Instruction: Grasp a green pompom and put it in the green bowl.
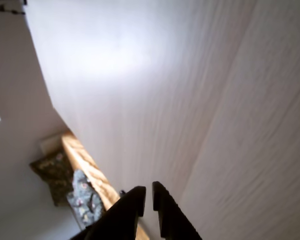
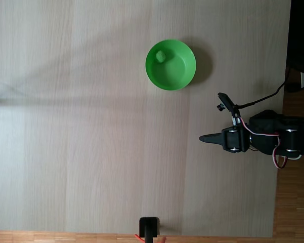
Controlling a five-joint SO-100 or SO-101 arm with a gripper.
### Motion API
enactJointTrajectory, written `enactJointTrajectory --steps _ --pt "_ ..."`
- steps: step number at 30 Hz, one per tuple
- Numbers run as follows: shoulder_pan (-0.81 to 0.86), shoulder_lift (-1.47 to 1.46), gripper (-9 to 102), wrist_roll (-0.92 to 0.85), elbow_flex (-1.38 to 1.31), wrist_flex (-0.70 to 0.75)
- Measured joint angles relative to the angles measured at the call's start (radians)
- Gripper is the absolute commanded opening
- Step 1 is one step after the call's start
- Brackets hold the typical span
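The green bowl (image 2: 178, 76) stands on the pale wooden table in the fixed view, right of centre near the top. A green pompom (image 2: 161, 56) lies inside it, against the upper left wall. My gripper (image 2: 202, 137) is down and to the right of the bowl, well apart from it, pointing left with its black fingers together. In the wrist view the two black fingertips (image 1: 140, 196) rise from the bottom edge with only a thin slit between them and nothing held, so the gripper (image 1: 149, 196) is shut over bare table.
The arm's base (image 2: 286, 142) sits at the table's right edge, with a black cable (image 2: 265, 98) running up to it. A small black stand (image 2: 149, 228) sits at the table's bottom edge. The wrist view shows the table's wooden edge (image 1: 85, 162) and patterned cushions (image 1: 85, 197) beyond.
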Motion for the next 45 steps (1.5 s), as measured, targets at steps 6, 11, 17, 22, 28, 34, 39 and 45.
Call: enactJointTrajectory --steps 6,11,17,22,28,34,39,45 --pt "0.000 0.018 0 0.000 0.020 0.014" --pt "0.000 0.020 0 0.000 0.038 0.077" --pt "0.000 0.023 0 0.000 0.048 0.133" --pt "0.005 0.034 0 0.000 0.051 0.178" --pt "0.040 0.034 0 -0.003 0.051 0.202" --pt "0.048 0.034 0 -0.058 0.051 0.202" --pt "0.048 0.034 0 -0.066 0.051 0.202" --pt "0.048 0.034 0 -0.066 0.051 0.202"
